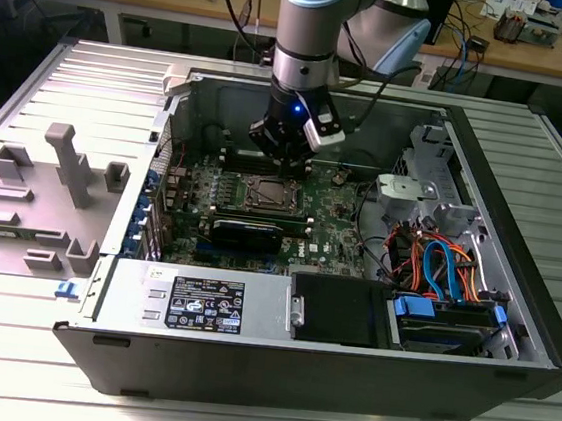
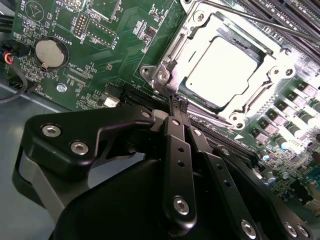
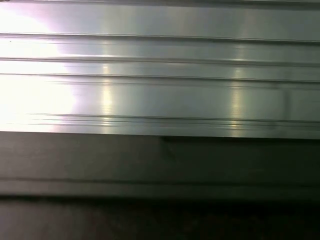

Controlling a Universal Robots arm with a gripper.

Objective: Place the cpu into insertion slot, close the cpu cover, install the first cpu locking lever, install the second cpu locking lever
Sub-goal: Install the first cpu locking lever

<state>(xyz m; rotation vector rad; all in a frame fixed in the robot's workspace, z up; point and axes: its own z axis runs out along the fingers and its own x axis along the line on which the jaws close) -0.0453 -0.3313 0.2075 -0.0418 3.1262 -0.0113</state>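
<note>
A green motherboard (image 1: 261, 213) is being housed inside the open computer case (image 1: 510, 325). Orange and blue cables (image 1: 436, 267) are being kept beside the motherboard, and a coin battery (image 2: 49, 52) is being carried on it.

We find the case (image 1: 519, 246) open on top, so the way down to the board (image 1: 336, 211) is free from above. The end effector (image 1: 285, 156) hangs just behind the socket (image 1: 266, 193), its fingers (image 2: 176, 107) pressed together near the cover (image 2: 220, 67) edge. Case walls hem the board in, and a cable bundle (image 1: 436, 262) crowds the exterior view's right. The ribbed tabletop (image 1: 4, 362) right of the case lies open.
</note>
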